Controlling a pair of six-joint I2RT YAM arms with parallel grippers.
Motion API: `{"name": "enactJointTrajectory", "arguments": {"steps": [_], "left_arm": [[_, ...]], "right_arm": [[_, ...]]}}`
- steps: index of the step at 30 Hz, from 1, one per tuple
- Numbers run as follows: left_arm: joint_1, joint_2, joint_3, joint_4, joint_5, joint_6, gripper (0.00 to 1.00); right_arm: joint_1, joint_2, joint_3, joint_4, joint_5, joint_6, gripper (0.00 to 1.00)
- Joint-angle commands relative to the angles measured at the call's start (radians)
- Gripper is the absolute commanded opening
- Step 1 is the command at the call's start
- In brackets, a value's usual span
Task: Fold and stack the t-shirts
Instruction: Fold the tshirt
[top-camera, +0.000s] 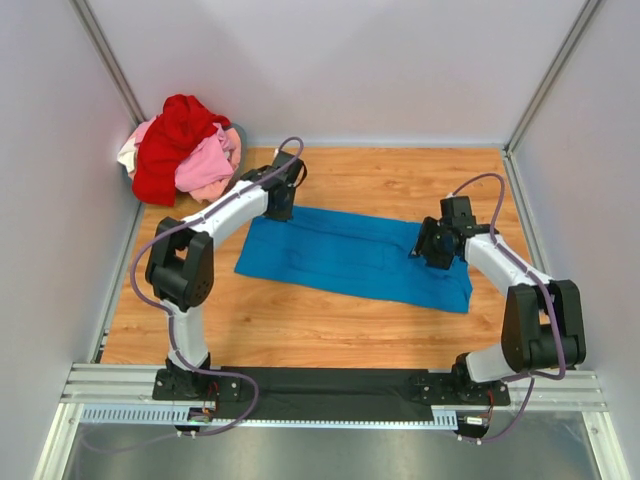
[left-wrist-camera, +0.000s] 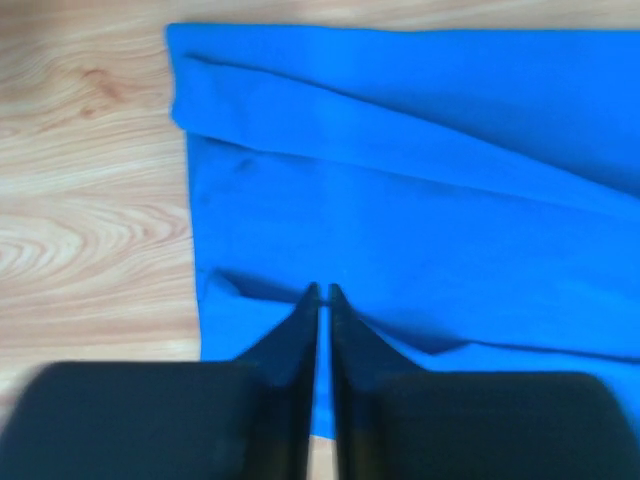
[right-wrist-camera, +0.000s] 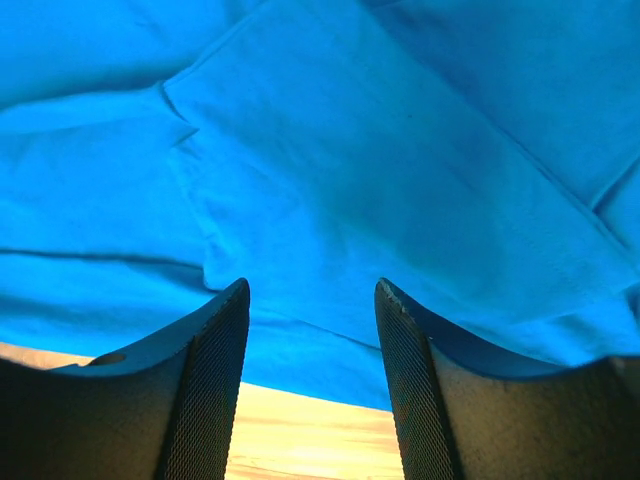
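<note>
Both arms bent, wrists tipped down at ends of blue t-shirt (top-camera: 350, 258).
L gripper (left-wrist-camera: 320, 292) pinched shut above the cloth; R gripper (right-wrist-camera: 312, 290) fingers spread wide just over it.

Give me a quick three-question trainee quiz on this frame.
1. True or false: the right end effector is open over the blue t-shirt.
2. The left end effector is shut on: A) a towel, B) the blue t-shirt's edge, C) nothing.
3. Which colour tops the heap in the far left corner?
Key: 1 true; 2 C; 3 red, the red t-shirt.
</note>
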Motion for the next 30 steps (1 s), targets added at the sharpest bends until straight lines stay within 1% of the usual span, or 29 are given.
{"name": "enactJointTrajectory", "arguments": {"steps": [1, 2, 3, 4, 5, 6, 7, 8, 9, 11, 13, 15, 16, 17, 18, 19, 20, 21, 22, 23, 24, 26, 28, 30], "left_arm": [[-0.013, 0.010, 0.038, 0.023, -0.003, 0.001, 0.21], [-0.011, 0.028, 0.097, 0.001, 0.016, 0.007, 0.27], [-0.013, 0.051, 0.130, -0.012, 0.019, 0.008, 0.27], [-0.013, 0.091, 0.163, -0.026, 0.018, 0.007, 0.27], [-0.013, 0.114, 0.231, -0.052, 0.022, 0.002, 0.23], [-0.013, 0.136, 0.262, -0.062, 0.031, -0.001, 0.21], [-0.013, 0.168, 0.291, -0.075, 0.046, -0.007, 0.19], [-0.013, 0.180, 0.337, -0.085, 0.075, -0.013, 0.17], [-0.013, 0.188, 0.352, -0.095, 0.085, -0.019, 0.15], [-0.016, 0.179, 0.342, -0.098, 0.102, -0.036, 0.11], [-0.018, 0.125, 0.297, -0.084, 0.119, -0.041, 0.09], [-0.019, 0.072, 0.195, -0.072, 0.119, -0.045, 0.08], [-0.019, 0.000, 0.149, -0.051, 0.122, -0.044, 0.08], [-0.019, -0.037, 0.057, -0.040, 0.122, -0.045, 0.08], [-0.019, -0.076, 0.012, -0.032, 0.123, -0.042, 0.08], [-0.019, -0.146, -0.032, -0.017, 0.128, -0.041, 0.08], [-0.019, -0.181, -0.115, -0.012, 0.128, -0.041, 0.07], [-0.019, -0.214, -0.158, -0.004, 0.128, -0.044, 0.07], [-0.019, -0.279, -0.237, 0.006, 0.134, -0.045, 0.05], [-0.019, -0.310, -0.275, 0.014, 0.139, -0.051, 0.04], [-0.019, -0.374, -0.314, 0.020, 0.146, -0.059, 0.04], [-0.021, -0.430, -0.409, 0.043, 0.152, -0.067, 0.04], [-0.021, -0.490, -0.466, 0.046, 0.143, -0.071, 0.04], [-0.021, -0.518, -0.482, 0.043, 0.134, -0.073, 0.04]], "right_arm": [[0.013, -0.023, 0.057, 0.012, 0.044, -0.004, 0.55], [0.013, -0.015, 0.093, 0.011, 0.021, -0.006, 0.55], [0.014, -0.008, 0.115, 0.017, 0.005, -0.006, 0.54], [0.020, 0.014, 0.137, 0.032, -0.013, -0.010, 0.45], [0.045, 0.035, 0.161, 0.043, -0.028, -0.016, 0.42], [0.063, 0.064, 0.255, 0.024, -0.033, -0.022, 0.37], [0.104, 0.136, 0.308, -0.008, -0.030, -0.039, 0.24], [0.124, 0.175, 0.368, -0.064, -0.027, -0.047, 0.19], [0.144, 0.245, 0.458, -0.084, -0.027, -0.055, 0.13], [0.190, 0.305, 0.535, -0.112, -0.022, -0.061, 0.08], [0.223, 0.388, 0.625, -0.118, -0.041, -0.064, 0.02], [0.243, 0.463, 0.675, -0.126, -0.076, -0.065, 0.02], [0.263, 0.488, 0.713, -0.125, -0.088, -0.070, 0.01], [0.272, 0.514, 0.736, -0.126, -0.094, -0.075, 0.01], [0.284, 0.558, 0.755, -0.128, -0.100, -0.079, 0.01], [0.299, 0.581, 0.772, -0.126, -0.102, -0.084, 0.00], [0.304, 0.604, 0.813, -0.137, -0.102, -0.085, 0.00], [0.313, 0.643, 0.827, -0.137, -0.108, -0.087, 0.00], [0.321, 0.658, 0.839, -0.135, -0.114, -0.087, 0.01], [0.326, 0.672, 0.856, -0.134, -0.117, -0.088, 0.00], [0.327, 0.695, 0.864, -0.131, -0.122, -0.088, 0.00], [0.333, 0.709, 0.870, -0.126, -0.122, -0.087, 0.00], [0.335, 0.724, 0.868, -0.126, -0.124, -0.088, 0.00], [0.336, 0.727, 0.858, -0.128, -0.120, -0.093, 0.00]]}}
